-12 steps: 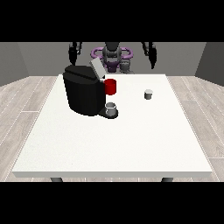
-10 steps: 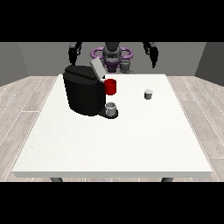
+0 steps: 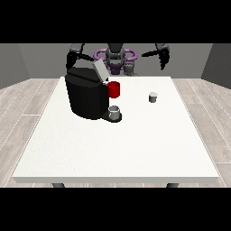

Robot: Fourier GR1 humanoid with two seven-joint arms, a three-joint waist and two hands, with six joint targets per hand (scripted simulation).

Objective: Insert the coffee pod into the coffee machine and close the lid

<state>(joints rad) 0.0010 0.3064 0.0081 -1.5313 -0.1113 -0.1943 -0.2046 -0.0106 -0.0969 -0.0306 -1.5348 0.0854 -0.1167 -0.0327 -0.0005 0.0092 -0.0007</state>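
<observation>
— Where are the arms?

— Both raised behind the far edge of the tabletop [image 3: 135,149]. The hand at the view's right [image 3: 164,58] hangs at about one o'clock from the coffee pod [image 3: 153,97], fingers pointing down; whether they are clenched or released, I cannot tell. The hand at the view's left [image 3: 71,60] sits just behind the coffee machine [image 3: 85,94]; I cannot tell its state either.

— And the pod?

— A small pale cylinder, standing alone on the smooth white tabletop, at three o'clock from the machine and well apart from both hands.

— The machine?

— Boxy, matte black, its grey lid [image 3: 100,71] tilted up. A red cup [image 3: 114,89] sits on its side, a grey cup [image 3: 115,112] on the tray.
</observation>
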